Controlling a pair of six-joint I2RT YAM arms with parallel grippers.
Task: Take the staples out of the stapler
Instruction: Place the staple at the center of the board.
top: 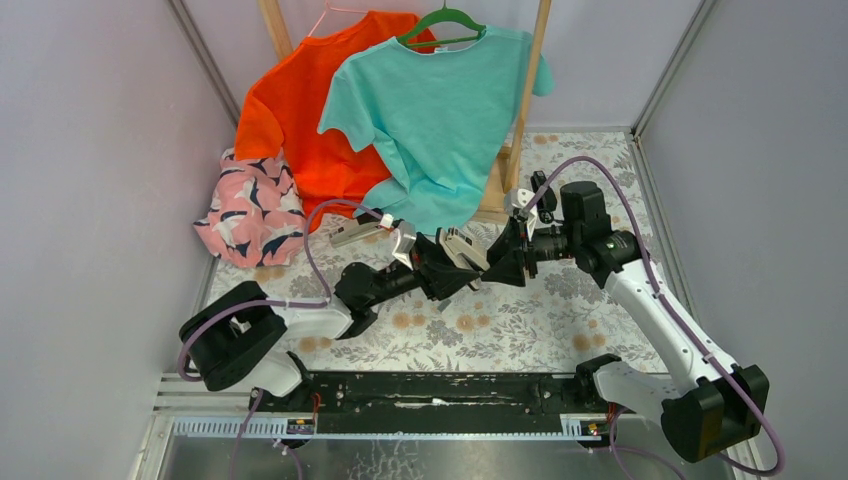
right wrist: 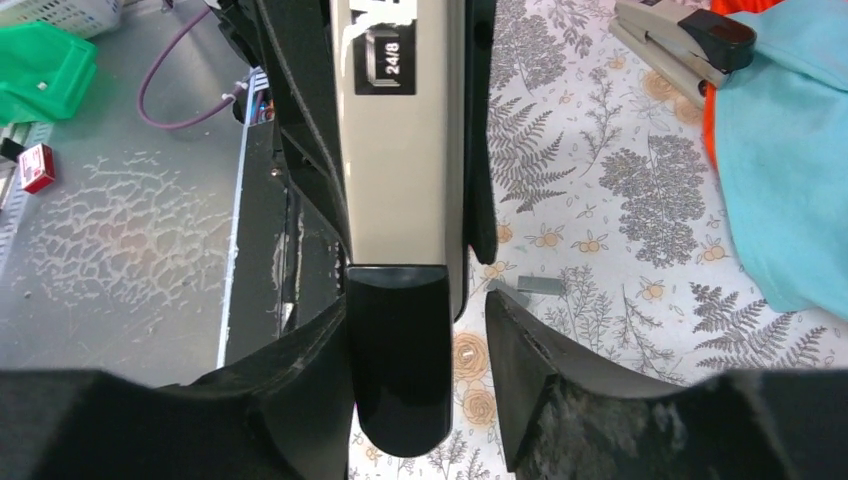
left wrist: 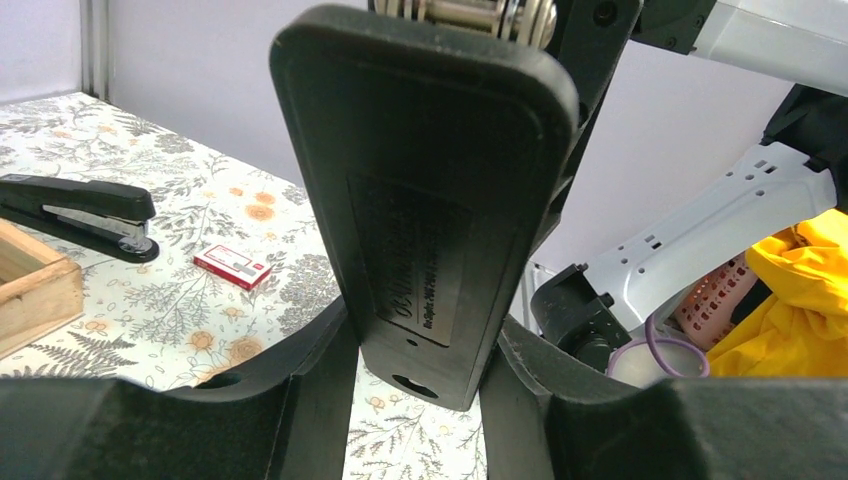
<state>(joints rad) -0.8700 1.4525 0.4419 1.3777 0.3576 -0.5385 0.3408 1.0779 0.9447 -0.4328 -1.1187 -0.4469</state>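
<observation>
1. The left pincer point(left wrist: 415, 365) is squeezed tight on the black bottom of the stapler point(left wrist: 420, 200). It holds the stapler up above the worktop point(top: 520, 320).
2. The right pincer point(right wrist: 420, 350) sits around the stapler's other end, at its black tip. It is partly open. One finger looks to touch the tip, and the other finger point(right wrist: 525, 350) stands off with a gap.
3. The stapler's top is grey and has a "24/8" label.
4. A short grey strip of staples point(right wrist: 540, 286) lies flat on the flowery worktop, down below the stapler and close to that free finger.
5. A grey stapler point(top: 350, 232) lies at the far left, by the orange shirt point(top: 290, 120) and the teal shirt point(top: 430, 130).
6. A black stapler point(left wrist: 80, 212) lies beside a wooden frame point(left wrist: 35, 290). A small red-and-white box point(left wrist: 232, 267) is near it.
</observation>
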